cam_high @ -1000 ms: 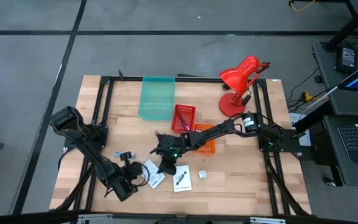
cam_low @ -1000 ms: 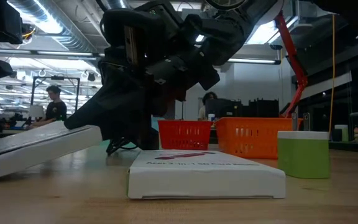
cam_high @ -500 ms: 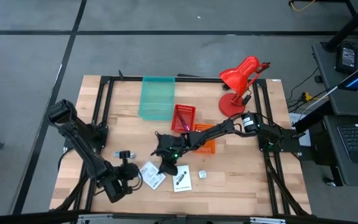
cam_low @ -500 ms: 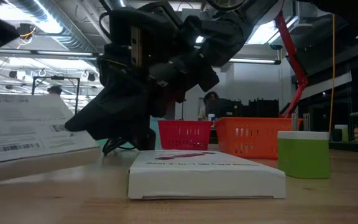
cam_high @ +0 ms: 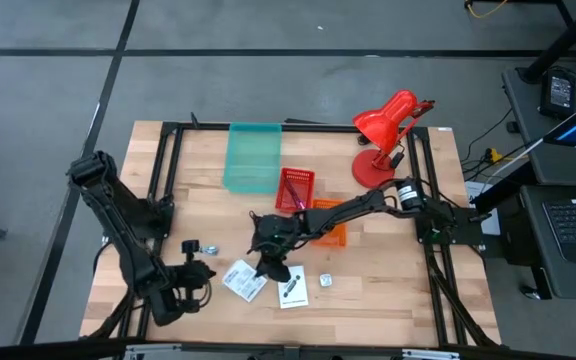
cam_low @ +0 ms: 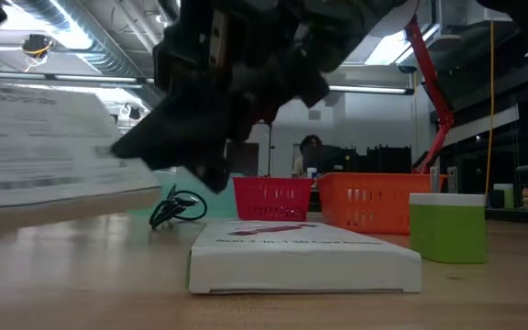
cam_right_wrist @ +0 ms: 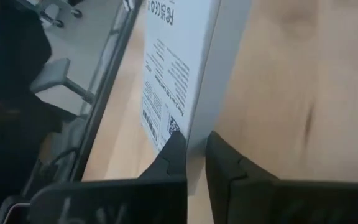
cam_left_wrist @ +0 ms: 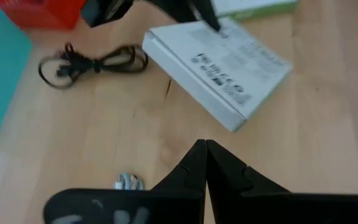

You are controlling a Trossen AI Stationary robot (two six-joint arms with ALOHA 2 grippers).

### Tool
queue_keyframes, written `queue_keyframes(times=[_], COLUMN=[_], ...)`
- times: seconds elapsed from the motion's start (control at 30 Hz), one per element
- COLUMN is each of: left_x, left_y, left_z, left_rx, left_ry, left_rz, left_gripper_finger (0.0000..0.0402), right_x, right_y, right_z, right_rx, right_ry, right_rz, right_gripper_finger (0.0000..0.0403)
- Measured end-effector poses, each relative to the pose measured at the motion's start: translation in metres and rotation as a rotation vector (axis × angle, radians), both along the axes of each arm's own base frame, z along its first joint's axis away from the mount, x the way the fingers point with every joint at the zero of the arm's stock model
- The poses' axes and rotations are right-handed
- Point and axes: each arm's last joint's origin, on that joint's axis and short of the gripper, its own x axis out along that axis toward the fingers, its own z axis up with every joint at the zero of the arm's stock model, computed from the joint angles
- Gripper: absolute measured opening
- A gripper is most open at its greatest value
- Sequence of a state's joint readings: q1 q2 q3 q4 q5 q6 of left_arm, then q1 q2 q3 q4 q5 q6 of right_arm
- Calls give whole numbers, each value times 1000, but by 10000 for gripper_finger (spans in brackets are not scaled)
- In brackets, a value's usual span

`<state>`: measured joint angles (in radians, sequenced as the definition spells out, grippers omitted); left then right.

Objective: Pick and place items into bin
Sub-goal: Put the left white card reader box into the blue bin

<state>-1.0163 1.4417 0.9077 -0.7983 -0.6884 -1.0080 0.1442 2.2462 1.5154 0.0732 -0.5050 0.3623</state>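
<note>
My right gripper point(cam_high: 265, 266) reaches in from the table's right and is shut on a white printed card box point(cam_high: 243, 281), which shows lifted at the left of the low view point(cam_low: 49, 147). My left gripper point(cam_left_wrist: 205, 149) is shut and empty, on the table's left side of that box point(cam_left_wrist: 219, 68). A second white card box point(cam_high: 293, 288) lies flat on the table. A black cable point(cam_left_wrist: 95, 62) lies coiled on the wood beyond the box. A tiny bluish piece point(cam_left_wrist: 129, 182) lies by my left fingers. A small white and green block point(cam_low: 447, 227) stands on the table. My right gripper pinches the white card box between its two fingers point(cam_right_wrist: 173, 155) at one edge near a corner point(cam_right_wrist: 190, 134), beside the printed label. The fingers come slanting down from the table's right. The box is lifted clear of the table and slightly tilted.
A teal bin point(cam_high: 253, 155) sits at the far middle of the table, with a red basket point(cam_high: 296, 188) and an orange basket point(cam_high: 332, 228) beside it. A red desk lamp point(cam_high: 383, 135) stands far right. People sit at desks in the room beyond.
My left gripper has risen higher over the table. The white card box, which rested slanting with one end low on the table, has been raised by my right gripper and now hangs clear of the wood.
</note>
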Motion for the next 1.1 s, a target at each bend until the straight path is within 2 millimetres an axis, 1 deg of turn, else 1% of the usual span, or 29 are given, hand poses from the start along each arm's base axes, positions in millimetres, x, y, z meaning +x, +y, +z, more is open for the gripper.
queue_keyframes(times=[0.13,0.23,0.3,0.43,0.5,0.57,0.67,0.73,0.77,0.83,0.87,0.97,1.1], left_x=[-10,-16,-18,-20,-19,-18,-17,-16,-16,-15,-14,-13,-10], left_y=[-5,-9,-11,-12,-13,-15,-17,-18,-18,-20,-20,-20,-19], left_z=[6,7,7,6,5,4,1,-2,-3,-6,-7,-8,-8], left_rx=[28,45,46,47,41,43,48,49,50,57,58,67,93], left_ry=[-87,-130,-170,-194,-201,-211,-220,-221,-219,-217,-217,-229,-251], left_rz=[-31,-48,-37,-25,-19,-16,-13,-3,0,1,3,10,19], left_gripper_finger=[2,2,2,2,2,2,2,2,2,2,2,2,2], right_x=[-6,-11,-14,-19,-22,-23,-28,-38,-42,-54,-59,-83,-109], right_y=[2,2,3,4,4,3,2,-6,-10,-22,-26,-35,-40], right_z=[17,35,46,59,60,58,45,37,36,42,48,60,61], right_rx=[-81,-140,-176,-261,-300,-328,-323,-319,-300,-270,-256,-262,-304], right_ry=[-16,-50,-68,-88,-79,-60,-56,-43,-65,-125,-190,-298,-363], right_rz=[-17,-23,-32,-62,-77,-98,-113,-144,-171,-227,-254,-345,-434], right_gripper_finger=[12,11,10,10,10,10,10,10,10,10,10,10,10])
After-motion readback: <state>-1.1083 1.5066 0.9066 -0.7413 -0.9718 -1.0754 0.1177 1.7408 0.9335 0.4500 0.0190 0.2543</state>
